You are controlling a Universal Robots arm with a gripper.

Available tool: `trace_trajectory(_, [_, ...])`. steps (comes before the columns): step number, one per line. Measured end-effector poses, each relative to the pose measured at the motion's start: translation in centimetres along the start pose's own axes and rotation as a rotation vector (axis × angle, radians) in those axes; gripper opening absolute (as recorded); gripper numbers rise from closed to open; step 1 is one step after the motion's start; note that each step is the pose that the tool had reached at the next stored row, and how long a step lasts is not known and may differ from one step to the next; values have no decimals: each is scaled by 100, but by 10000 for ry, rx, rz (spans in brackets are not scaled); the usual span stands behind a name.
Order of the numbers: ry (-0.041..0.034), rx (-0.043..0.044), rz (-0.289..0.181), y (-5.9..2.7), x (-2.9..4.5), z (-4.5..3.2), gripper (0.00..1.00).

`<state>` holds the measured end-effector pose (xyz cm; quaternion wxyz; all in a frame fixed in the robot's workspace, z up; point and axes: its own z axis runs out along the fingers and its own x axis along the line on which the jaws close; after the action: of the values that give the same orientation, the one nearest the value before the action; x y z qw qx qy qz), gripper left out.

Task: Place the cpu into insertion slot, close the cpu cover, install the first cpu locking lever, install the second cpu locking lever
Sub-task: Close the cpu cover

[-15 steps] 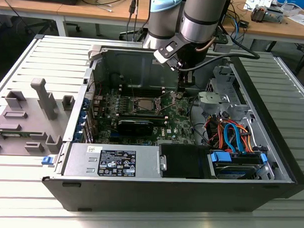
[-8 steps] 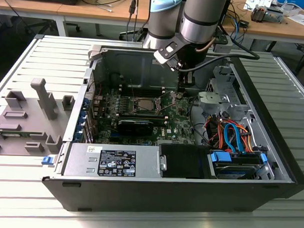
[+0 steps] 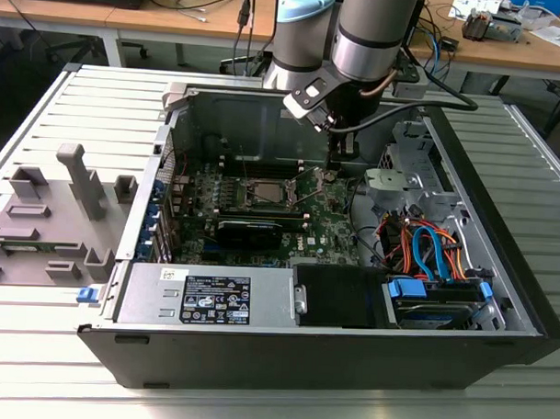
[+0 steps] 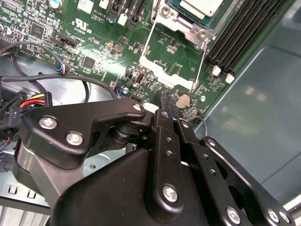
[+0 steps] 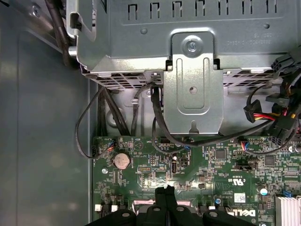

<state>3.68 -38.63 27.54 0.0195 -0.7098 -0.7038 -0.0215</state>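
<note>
An open computer case (image 3: 441, 353) lies on the slatted table (image 3: 35, 366). The arm (image 3: 374, 33) reaches down into the case from the far side. Its claw (image 3: 335, 170) hangs low over the green circuit board (image 3: 325, 225), to the exterior view's right of the insertion slot (image 4: 181, 24).

In both wrist views the claw (image 4: 164, 96) (image 5: 165, 189) is closed, fingertips pressed together, with nothing seen between them. It is just beside a round coin battery (image 4: 183, 100).

The cpu (image 4: 200, 7) sits in the insertion slot, silvery top up. The cpu cover (image 4: 167, 73) is swung open and lies between the slot and the claw, with the board showing through its window. A thin wire lever (image 4: 201, 63) runs along one side of the cover, and black memory slots (image 4: 244, 33) lie beyond it.
</note>
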Motion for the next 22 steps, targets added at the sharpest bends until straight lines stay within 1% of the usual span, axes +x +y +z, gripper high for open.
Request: trace_trajectory(22, [0,0,0,3,-2,39,11])
